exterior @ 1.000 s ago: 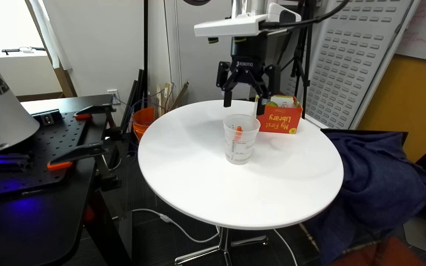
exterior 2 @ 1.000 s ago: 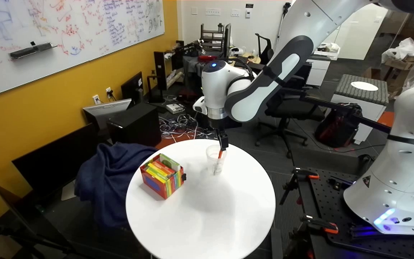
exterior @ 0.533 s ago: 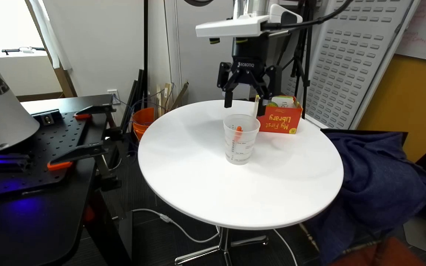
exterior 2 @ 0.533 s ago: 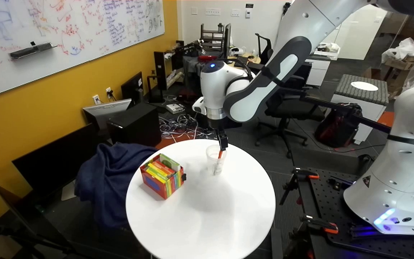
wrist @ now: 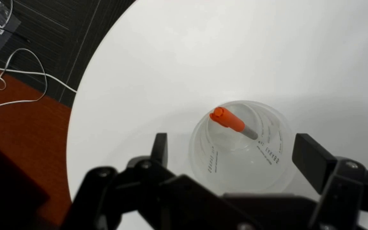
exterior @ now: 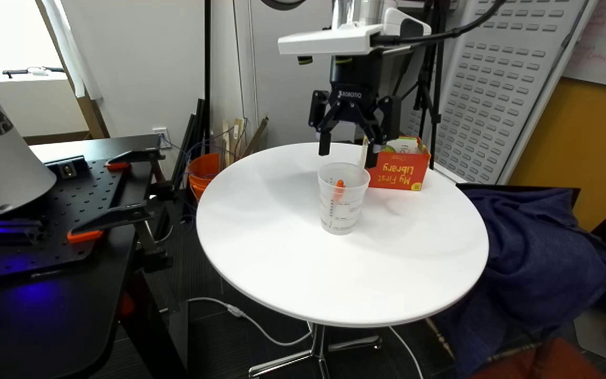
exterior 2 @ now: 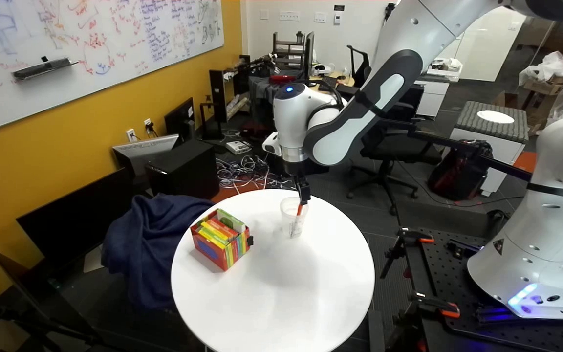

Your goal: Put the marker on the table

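Marker (wrist: 230,120), one: orange end, greyish lower part; inside the cup (exterior: 347,210), tilted, orange end uppermost near the rim. The cup is translucent, printed with markings, upright on the table (exterior: 271,252).

Table: round, white-topped, metal-footed; bears also the box (exterior: 395,176), red, lettered "My First Library", filled with coloured books (exterior 2: 223,233), near the cup but apart from it.

Gripper (exterior: 347,152), one: black, lettered ROBOTIQ, pointing down; released, its two fingers spread well apart. Fingertips are above the tabletop; in the wrist view the cup shows between them. Contact with the rim: none.

Arm (exterior 2: 391,93), one: white with black covers, reaching over the table; base on the black desk (exterior: 50,337), clamps (exterior: 113,216) at its edge.

Cloth (exterior 2: 157,244), one: dark blue, heaped beside the table in both exterior views.

Bucket (exterior: 203,173), one: orange, beyond the table's edge in an exterior view.

Whiteboard (exterior 2: 110,44), one: wall-mounted, with red and blue handwriting.
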Controlling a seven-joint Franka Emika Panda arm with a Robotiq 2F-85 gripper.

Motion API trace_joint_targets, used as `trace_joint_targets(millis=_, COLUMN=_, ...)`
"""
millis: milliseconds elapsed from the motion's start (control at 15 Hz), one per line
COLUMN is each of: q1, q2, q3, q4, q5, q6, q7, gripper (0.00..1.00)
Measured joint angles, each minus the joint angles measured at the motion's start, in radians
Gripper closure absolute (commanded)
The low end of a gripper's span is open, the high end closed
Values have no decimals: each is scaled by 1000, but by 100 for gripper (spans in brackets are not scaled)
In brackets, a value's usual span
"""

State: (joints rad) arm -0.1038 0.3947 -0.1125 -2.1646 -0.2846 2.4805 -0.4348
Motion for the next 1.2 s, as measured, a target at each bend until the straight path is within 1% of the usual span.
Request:
trace_joint_targets(millis=267, q1=-13, q2=5, q3=7, q4=0, q5=2, q6=0, q7=0, gripper=0)
trace_joint_targets(millis=600, q1=-35, q2=20, q3=35, q4=2, q5=6, q6=0, q7=-22, gripper=1)
trace_joint_targets(millis=733, q1=-44, q2=27, q3=46, q4=7, q5=9, q6=0, q7=-46, gripper=7)
trace_joint_targets(millis=867, q1=-50, q2=32, q3=53, q4=11, q5=9, q6=0, q7=-61, gripper=22)
trace_joint_targets(millis=933, q1=-51, q2=34, q3=54, q4=13, q5=10, q6=0, q7=-72, gripper=24)
trace_joint_targets(millis=1067, q1=-56, q2=37, q3=57, q4=17, q5=11, q6=0, q7=-89, gripper=34)
trace_joint_targets(millis=1200, q1=-60, q2=38, q3=59, q4=21, q5=11, q6=0, q7=-95, gripper=30)
